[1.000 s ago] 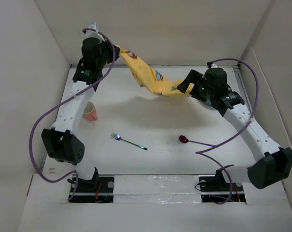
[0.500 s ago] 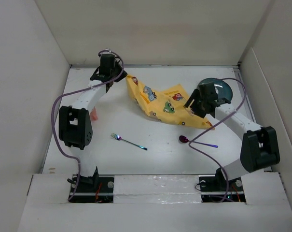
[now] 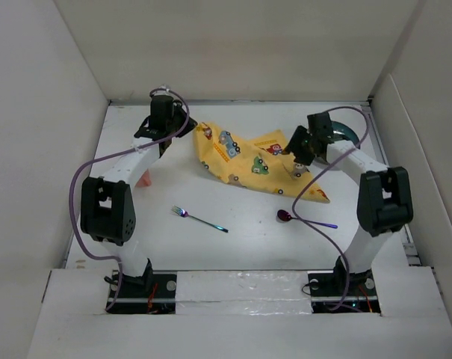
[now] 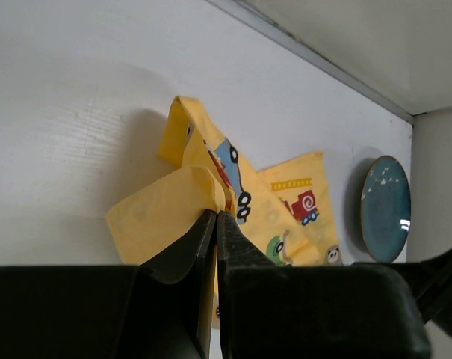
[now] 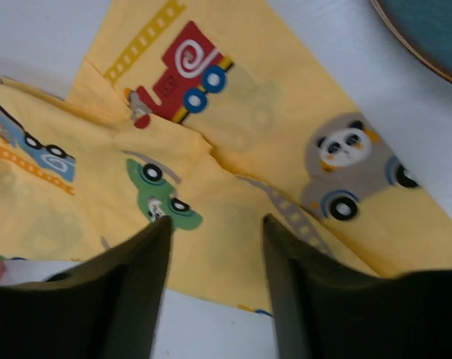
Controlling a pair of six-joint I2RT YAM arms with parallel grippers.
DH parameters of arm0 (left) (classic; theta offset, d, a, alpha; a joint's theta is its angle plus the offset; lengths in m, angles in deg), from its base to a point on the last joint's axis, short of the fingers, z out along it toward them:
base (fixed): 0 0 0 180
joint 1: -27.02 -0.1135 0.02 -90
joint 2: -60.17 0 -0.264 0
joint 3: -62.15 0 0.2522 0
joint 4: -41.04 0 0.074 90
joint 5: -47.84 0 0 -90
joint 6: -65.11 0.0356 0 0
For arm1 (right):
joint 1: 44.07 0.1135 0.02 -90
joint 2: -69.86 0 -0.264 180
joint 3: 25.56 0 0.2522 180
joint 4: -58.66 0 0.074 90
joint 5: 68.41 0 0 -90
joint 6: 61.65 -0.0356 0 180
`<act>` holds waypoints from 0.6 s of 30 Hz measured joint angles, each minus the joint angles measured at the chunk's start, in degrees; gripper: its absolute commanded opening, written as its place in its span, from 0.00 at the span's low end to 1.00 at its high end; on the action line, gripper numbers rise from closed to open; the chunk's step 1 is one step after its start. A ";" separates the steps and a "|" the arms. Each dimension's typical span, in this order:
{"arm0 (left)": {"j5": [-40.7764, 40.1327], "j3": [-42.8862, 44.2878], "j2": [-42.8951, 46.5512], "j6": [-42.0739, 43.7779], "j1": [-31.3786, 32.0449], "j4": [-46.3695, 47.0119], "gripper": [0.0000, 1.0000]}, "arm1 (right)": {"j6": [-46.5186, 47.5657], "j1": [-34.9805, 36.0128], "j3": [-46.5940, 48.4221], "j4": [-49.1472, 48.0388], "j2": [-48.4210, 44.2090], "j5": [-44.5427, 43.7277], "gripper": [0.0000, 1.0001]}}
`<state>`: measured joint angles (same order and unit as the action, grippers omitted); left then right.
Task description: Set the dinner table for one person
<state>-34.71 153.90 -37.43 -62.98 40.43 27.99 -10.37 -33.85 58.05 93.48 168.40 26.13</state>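
Observation:
A yellow cloth printed with small vehicles [image 3: 255, 164] lies crumpled on the white dinner table [image 3: 211, 247], from back centre toward the right. My left gripper [image 3: 182, 127] is shut on the cloth's left corner [image 4: 199, 187] near the back wall. My right gripper [image 3: 294, 142] is open just above the cloth's right part [image 5: 233, 247], holding nothing. A teal plate [image 3: 339, 134] sits behind the right gripper and shows in both wrist views [image 4: 385, 206] [image 5: 427, 30]. A fork [image 3: 199, 219] and a purple spoon [image 3: 304, 219] lie nearer the front.
A pink cup [image 3: 143, 178] stands at the left, partly hidden by the left arm. Off-white walls close the back and both sides. Purple cables loop from both arms, the right one hanging over the cloth's near edge and the spoon.
The cloth, held up in the air between both grippers a second ago, has come down onto the table. The right gripper has let go of it and both arms have lowered.

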 measured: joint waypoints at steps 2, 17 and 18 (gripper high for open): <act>0.11 -2.23 0.76 -0.02 0.00 -0.04 0.00 | 0.72 0.26 4.17 -0.11 4.57 2.16 0.70; 0.96 -5.29 2.97 0.55 0.00 0.35 0.00 | 1.25 1.44 7.93 -0.09 13.66 9.94 0.59; 1.03 -5.29 2.97 0.55 0.00 0.37 0.00 | 1.51 1.55 7.93 -0.13 13.73 10.78 0.59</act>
<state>-33.69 148.61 -34.46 -62.43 40.43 28.36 -8.87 -32.30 65.98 93.35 182.13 36.90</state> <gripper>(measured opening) 0.007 0.597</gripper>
